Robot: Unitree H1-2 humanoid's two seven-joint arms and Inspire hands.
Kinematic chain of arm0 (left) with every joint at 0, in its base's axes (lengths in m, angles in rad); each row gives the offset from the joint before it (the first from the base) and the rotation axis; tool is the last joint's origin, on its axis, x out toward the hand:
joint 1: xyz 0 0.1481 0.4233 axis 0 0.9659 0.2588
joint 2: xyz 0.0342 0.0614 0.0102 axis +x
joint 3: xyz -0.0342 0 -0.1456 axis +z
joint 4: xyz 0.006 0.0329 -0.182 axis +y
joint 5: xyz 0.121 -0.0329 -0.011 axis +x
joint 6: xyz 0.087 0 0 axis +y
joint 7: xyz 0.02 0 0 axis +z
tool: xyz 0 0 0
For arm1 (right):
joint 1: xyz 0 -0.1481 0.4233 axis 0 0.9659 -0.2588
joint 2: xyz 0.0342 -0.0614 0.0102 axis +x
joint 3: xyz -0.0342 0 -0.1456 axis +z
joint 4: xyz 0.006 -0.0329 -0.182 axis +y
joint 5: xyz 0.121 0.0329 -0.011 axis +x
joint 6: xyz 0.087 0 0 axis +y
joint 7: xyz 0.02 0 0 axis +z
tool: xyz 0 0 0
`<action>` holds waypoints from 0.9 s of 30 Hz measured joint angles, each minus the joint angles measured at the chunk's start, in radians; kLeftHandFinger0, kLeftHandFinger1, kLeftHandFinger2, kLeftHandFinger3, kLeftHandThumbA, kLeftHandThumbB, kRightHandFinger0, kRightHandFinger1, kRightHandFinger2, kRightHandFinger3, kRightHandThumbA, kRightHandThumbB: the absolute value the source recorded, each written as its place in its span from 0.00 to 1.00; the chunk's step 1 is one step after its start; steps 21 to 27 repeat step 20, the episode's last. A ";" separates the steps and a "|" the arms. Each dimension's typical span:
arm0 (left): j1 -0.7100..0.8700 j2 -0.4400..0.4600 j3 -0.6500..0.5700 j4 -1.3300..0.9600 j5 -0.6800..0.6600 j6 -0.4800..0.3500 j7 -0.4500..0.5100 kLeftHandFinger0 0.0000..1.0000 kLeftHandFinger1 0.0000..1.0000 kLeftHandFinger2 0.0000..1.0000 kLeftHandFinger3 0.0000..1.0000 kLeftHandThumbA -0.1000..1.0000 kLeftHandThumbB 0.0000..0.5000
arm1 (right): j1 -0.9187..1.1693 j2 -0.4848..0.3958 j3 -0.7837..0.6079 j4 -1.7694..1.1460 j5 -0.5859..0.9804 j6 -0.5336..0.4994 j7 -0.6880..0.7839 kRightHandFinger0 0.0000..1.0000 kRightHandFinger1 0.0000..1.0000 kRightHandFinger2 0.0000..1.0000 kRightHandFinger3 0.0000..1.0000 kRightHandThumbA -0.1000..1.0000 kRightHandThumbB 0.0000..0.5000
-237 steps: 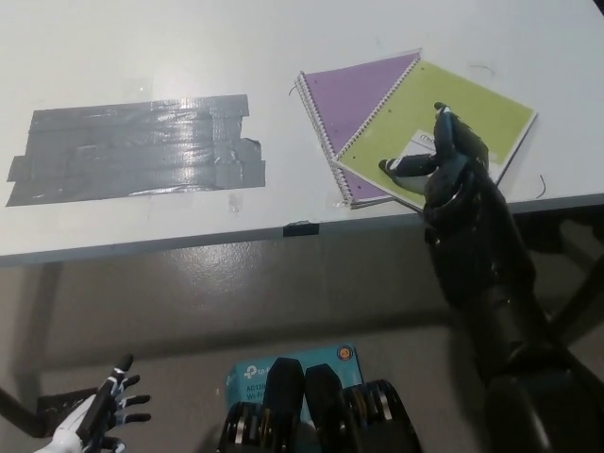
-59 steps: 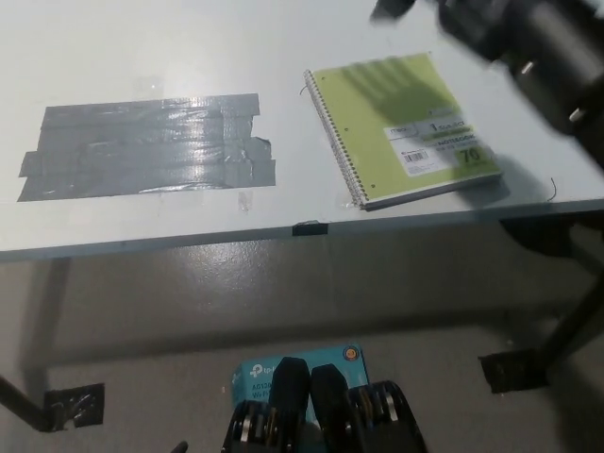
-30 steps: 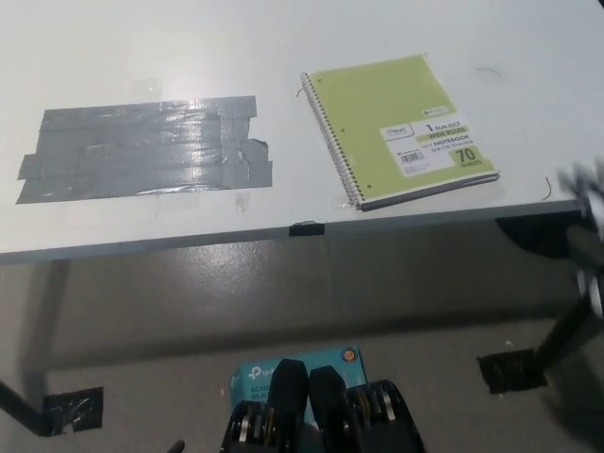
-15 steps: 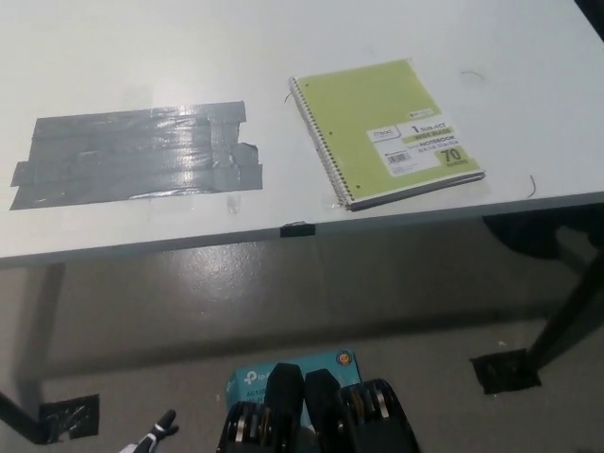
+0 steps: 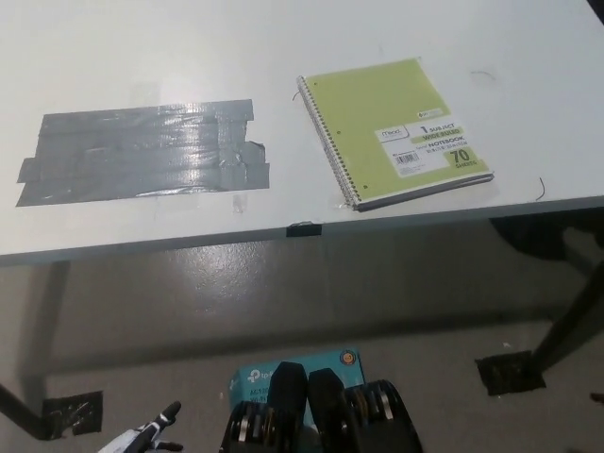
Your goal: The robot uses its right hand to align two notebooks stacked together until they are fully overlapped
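White table [image 5: 142,47] — notebooks [image 5: 377,104], grey tape [image 5: 142,151]

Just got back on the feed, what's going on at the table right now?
Nothing is being handled. The green notebook lies on the white table near its front edge, covering whatever is beneath it; only a thin edge of a lower layer shows, so the stack looks aligned. The right hand is out of view but for a fingertip low at the right edge. A bit of the white left hand shows low at the picture's bottom left. A patch of grey tape sits to the notebook's left.

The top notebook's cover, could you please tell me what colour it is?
Lime green, with a white label; the top notebook shows clearly in the head view.
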 measured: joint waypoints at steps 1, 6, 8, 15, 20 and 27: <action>-0.006 0.007 -0.006 0.000 0.003 0.007 -0.005 0.70 0.77 0.81 1.00 1.00 0.25 | -0.011 -0.007 0.009 0.002 0.011 0.017 0.030 1.00 1.00 1.00 1.00 0.70 0.30; -0.019 0.028 -0.014 -0.002 0.014 0.028 -0.013 0.67 0.74 0.80 1.00 0.98 0.25 | -0.041 -0.037 0.051 0.002 0.063 0.086 0.133 1.00 1.00 1.00 1.00 0.63 0.27; -0.022 0.040 -0.015 -0.010 0.023 0.037 -0.018 0.63 0.68 0.77 1.00 0.87 0.30 | -0.049 -0.048 0.058 0.001 0.091 0.111 0.169 1.00 1.00 1.00 1.00 0.57 0.26; 0.002 0.015 0.048 -0.073 0.052 -0.018 0.045 0.51 0.54 0.67 0.89 0.34 0.34 | -0.022 0.008 -0.076 -0.085 0.230 0.084 0.123 0.83 0.84 0.92 1.00 0.47 0.23; 0.017 -0.037 0.094 -0.152 0.062 -0.073 0.089 0.52 0.58 0.67 0.87 0.33 0.27 | -0.023 0.078 -0.179 -0.211 0.306 0.079 0.075 0.77 0.77 0.87 1.00 0.49 0.20; 0.017 -0.037 0.094 -0.152 0.062 -0.073 0.089 0.52 0.58 0.67 0.87 0.33 0.27 | -0.023 0.078 -0.179 -0.211 0.306 0.079 0.075 0.77 0.77 0.87 1.00 0.49 0.20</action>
